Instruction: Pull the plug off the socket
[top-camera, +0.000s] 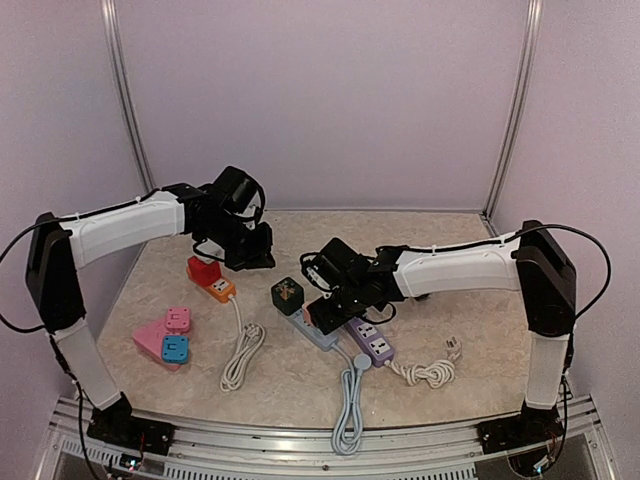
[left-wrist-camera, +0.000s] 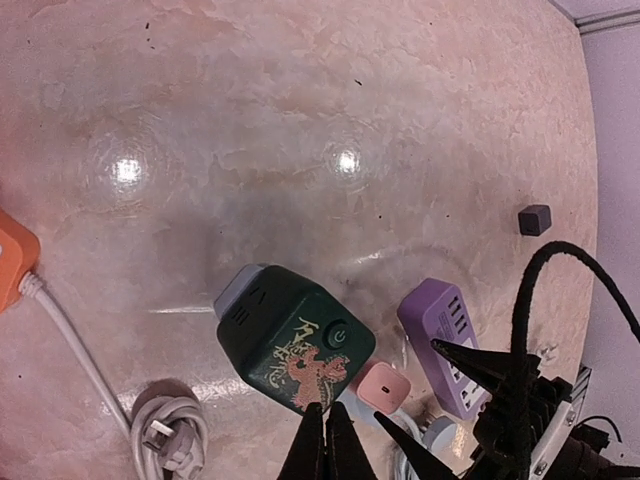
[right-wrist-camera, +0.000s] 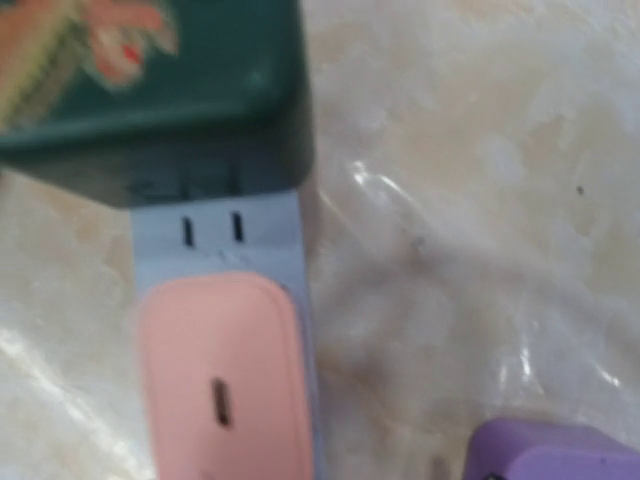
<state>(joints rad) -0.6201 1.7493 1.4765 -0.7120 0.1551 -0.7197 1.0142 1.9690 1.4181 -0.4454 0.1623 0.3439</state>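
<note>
Right wrist view, extraction pending: pink plug (right-wrist-camera: 220, 380) seated in grey-blue socket strip (right-wrist-camera: 215, 230) beside green cube adapter (right-wrist-camera: 150, 80), nothing pulled free; right gripper (top-camera: 327, 307) poised over it, jaws part open; left gripper (left-wrist-camera: 325, 445) closed, empty, hovering apart.

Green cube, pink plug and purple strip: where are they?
Green cube (left-wrist-camera: 295, 345), left wrist view, printed top.
Pink plug (right-wrist-camera: 220, 370), right wrist view, flat face.
Purple strip (left-wrist-camera: 435, 310), left wrist view, top side.
</note>
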